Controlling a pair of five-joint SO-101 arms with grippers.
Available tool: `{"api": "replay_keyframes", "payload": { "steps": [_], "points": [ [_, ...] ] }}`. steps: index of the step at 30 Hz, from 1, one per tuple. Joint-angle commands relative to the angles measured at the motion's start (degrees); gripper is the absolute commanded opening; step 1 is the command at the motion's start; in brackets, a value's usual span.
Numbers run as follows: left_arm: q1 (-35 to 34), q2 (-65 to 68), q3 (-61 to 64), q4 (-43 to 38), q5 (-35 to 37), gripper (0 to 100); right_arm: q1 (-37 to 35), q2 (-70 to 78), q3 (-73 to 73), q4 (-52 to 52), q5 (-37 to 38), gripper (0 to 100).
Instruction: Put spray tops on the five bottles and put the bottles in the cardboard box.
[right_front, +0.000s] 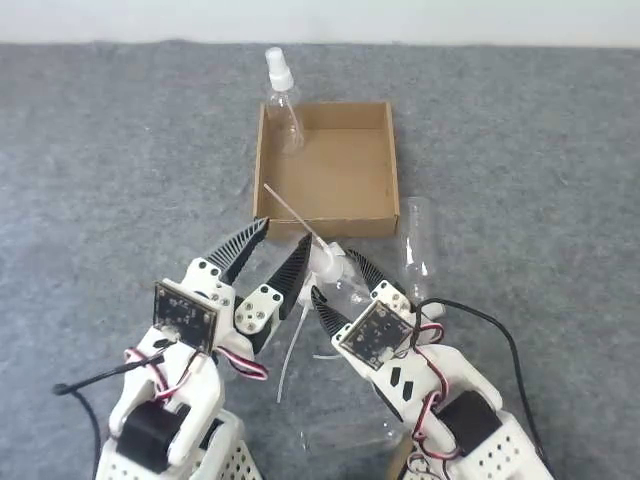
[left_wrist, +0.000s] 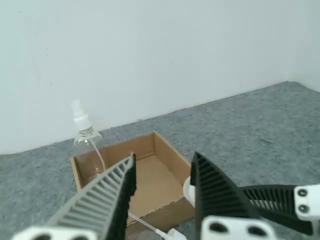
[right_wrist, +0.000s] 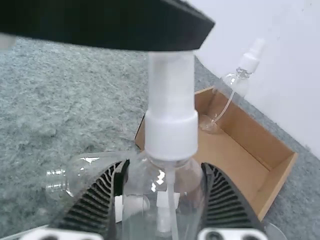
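Light bright, even and diffuse from above; counter uniformly lit across the high view. Shadows soft and faint, lower centre of that frame. Small white glints on lying bottle, lower left of right wrist view; wall evenly lit.

Both arms reach up from the near edge of the table toward the cardboard box, side by side. The left arm is stretched forward and angled slightly toward its neighbour. The left end effector is just short of the box's near wall, near its left corner, with its ribbed black jaws part open and nothing between them. The right arm leans inward toward the same wall. The right end effector sits a little farther back from the box, its two fingers pressed against either side of an upright bottle.
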Motion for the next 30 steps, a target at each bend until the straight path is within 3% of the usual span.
{"api": "replay_keyframes", "payload": {
  "steps": [1,5,14,20,30],
  "points": [
    [0.5,-0.8,-0.2,0.2,-1.2,17,0.3,-1.8,-1.0,0.3,2.5,8.0],
    [1.0,-0.8,0.0,0.4,-4.7,17,0.4,-1.7,-1.0,0.4,2.4,8.0],
    [1.1,-0.8,-0.1,1.5,-5.1,17,0.5,-1.7,0.4,0.4,2.4,8.0],
    [5.1,-0.8,-0.2,3.7,-9.4,17,0.7,-1.7,0.5,0.3,2.4,8.0],
    [5.8,-0.9,-3.0,5.4,-9.5,17,0.7,-1.7,0.5,0.3,2.4,8.0]
  ]
}}
